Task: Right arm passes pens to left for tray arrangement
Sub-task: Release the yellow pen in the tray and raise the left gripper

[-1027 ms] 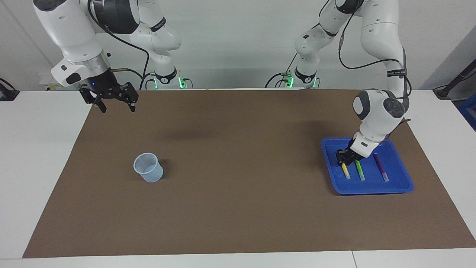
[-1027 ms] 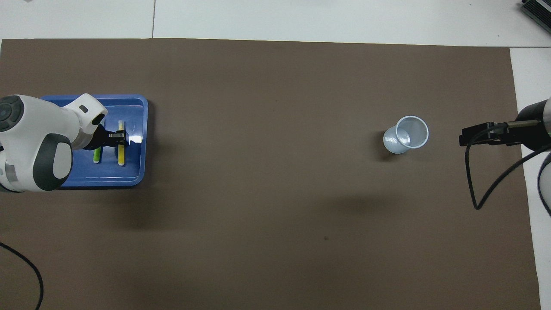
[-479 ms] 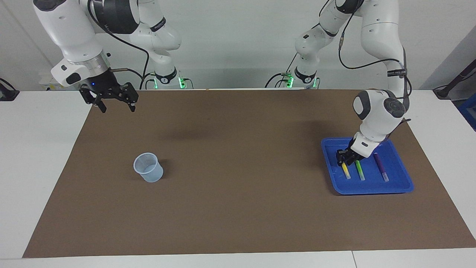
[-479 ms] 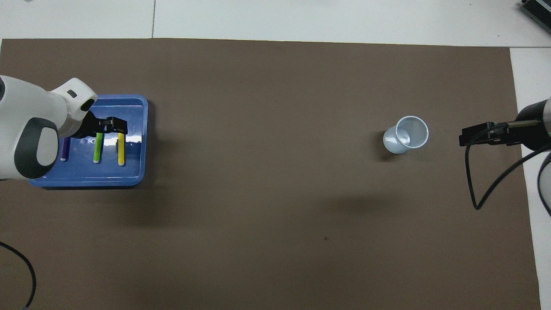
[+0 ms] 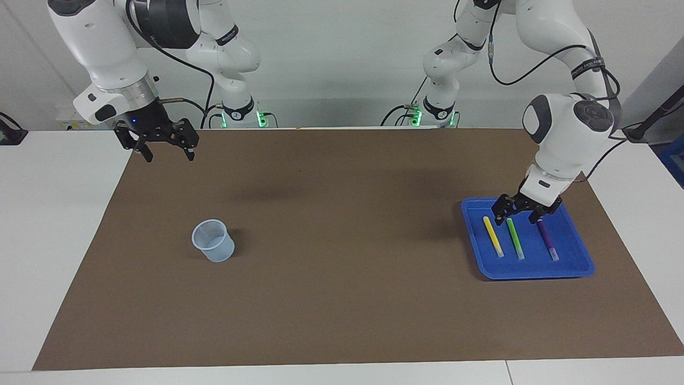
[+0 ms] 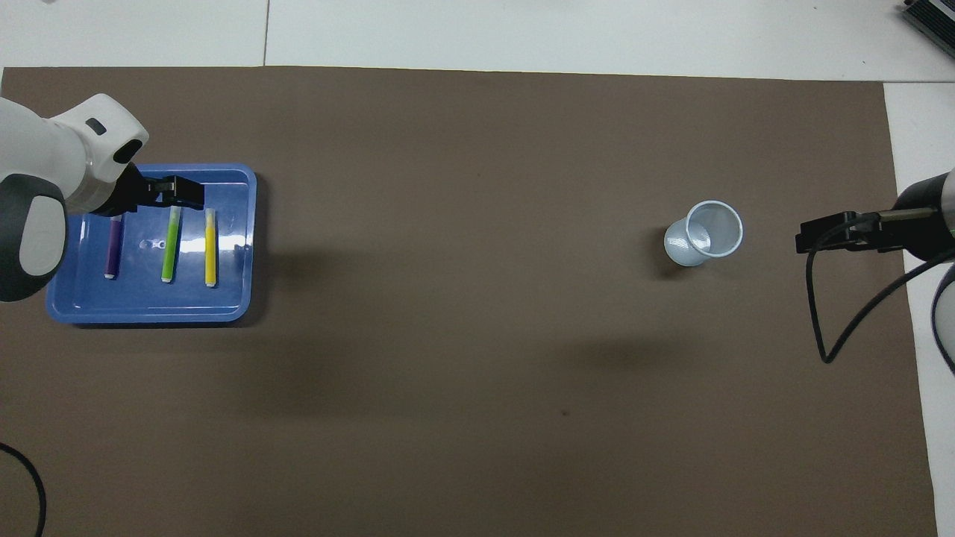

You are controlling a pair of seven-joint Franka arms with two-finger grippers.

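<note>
Both my arms are glossy white jointed Frankas with dark grey joint caps and green lights glowing at the bases. The right arm (image 5: 109, 51) has a silver wrist ring, black cable, and a black gripper (image 5: 166, 155) showing a tiny blue light. The left arm (image 5: 566, 128) has a black band with white lettering and a black cable.

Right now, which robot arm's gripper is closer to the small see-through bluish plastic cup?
The right gripper. It hangs over the mat's edge at the cup's end of the table, while the left gripper hangs over the blue tray at the other end.
</note>
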